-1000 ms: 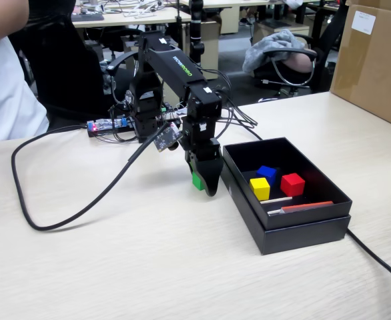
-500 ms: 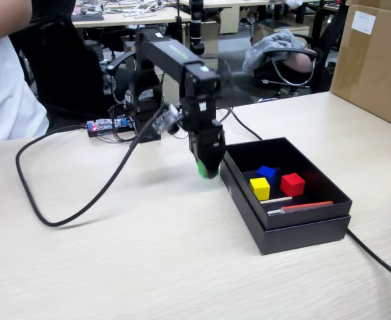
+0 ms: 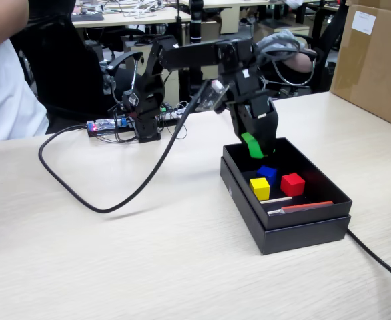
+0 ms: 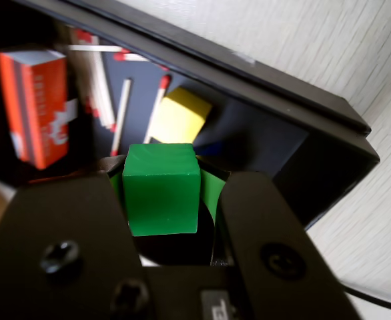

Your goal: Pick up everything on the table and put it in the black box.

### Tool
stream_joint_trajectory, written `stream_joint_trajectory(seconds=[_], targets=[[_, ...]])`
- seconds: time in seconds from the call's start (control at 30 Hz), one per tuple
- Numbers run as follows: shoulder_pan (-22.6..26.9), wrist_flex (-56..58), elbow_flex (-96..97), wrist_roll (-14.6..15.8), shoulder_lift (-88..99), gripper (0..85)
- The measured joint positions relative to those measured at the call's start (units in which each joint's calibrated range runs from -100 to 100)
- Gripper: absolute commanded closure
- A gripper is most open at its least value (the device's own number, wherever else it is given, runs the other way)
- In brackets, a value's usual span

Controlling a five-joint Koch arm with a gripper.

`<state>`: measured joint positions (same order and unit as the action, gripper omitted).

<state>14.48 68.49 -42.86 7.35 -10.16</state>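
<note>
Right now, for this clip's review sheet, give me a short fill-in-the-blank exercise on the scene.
1. The gripper is shut on a ____ cube.
2. It hangs above the open black box, which sits on the ____.
3. In the fixed view, the cube lying between the blue cube and the box's near wall is ____.

Missing words: green; table; yellow

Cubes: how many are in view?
4. Green cube in the pincer above the box; yellow, blue and red lie inside. Others may be hidden.
</note>
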Motion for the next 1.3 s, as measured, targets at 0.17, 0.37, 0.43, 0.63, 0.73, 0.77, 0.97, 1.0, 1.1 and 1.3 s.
stream_joint_trajectory(seconds=[0.17,0.37,0.43,0.63,0.73,0.77,0.97,1.0,1.1,1.3], targets=[[0.10,0.00,-1.19,0.20,-6.86,65.8],[0.83,0.00,-1.19,0.24,-8.67,43.8],[0.98,0.00,-0.82,0.24,-8.16,42.6],[1.07,0.00,4.20,0.29,5.31,36.0],[-0.20,0.00,6.48,0.24,21.62,35.9],[-1.27,0.00,7.94,0.24,26.28,35.9],[-10.84,-0.77,22.91,0.15,52.17,35.2],[-12.50,-2.32,28.66,-0.05,55.92,35.4],[-17.53,-11.54,49.57,-0.98,67.44,35.1],[-21.20,-37.09,91.47,-3.81,91.78,33.9]])
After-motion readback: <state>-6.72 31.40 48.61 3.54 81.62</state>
